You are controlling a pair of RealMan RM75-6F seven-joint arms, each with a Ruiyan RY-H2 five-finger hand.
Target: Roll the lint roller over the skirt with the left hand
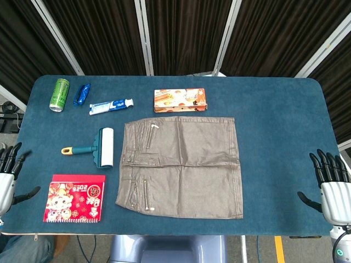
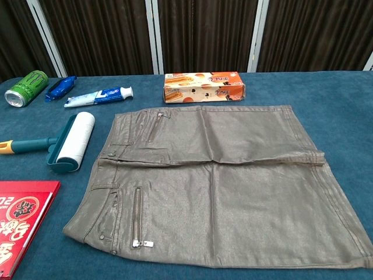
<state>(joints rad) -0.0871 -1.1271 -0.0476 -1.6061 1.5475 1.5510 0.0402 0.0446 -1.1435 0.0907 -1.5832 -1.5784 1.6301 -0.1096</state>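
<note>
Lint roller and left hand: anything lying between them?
No. In the head view only bare table separates the left hand from the lint roller; the red booklet lies nearer, off that line.

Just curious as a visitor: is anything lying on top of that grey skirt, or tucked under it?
Nothing lies on the skirt; only its own zips and creases show. It rests flat on the blue table. Whatever might sit beneath is covered.

Blue worktop (image 1: 285, 109) with a grey skirt (image 1: 184, 164) laid flat, lint roller (image 1: 98, 148) just beside it, plus a can (image 1: 59, 94), toothpaste tube (image 1: 111, 106), snack box (image 1: 180, 100), red calendar (image 1: 74, 198) and a small blue packet (image 1: 81, 94).
</note>
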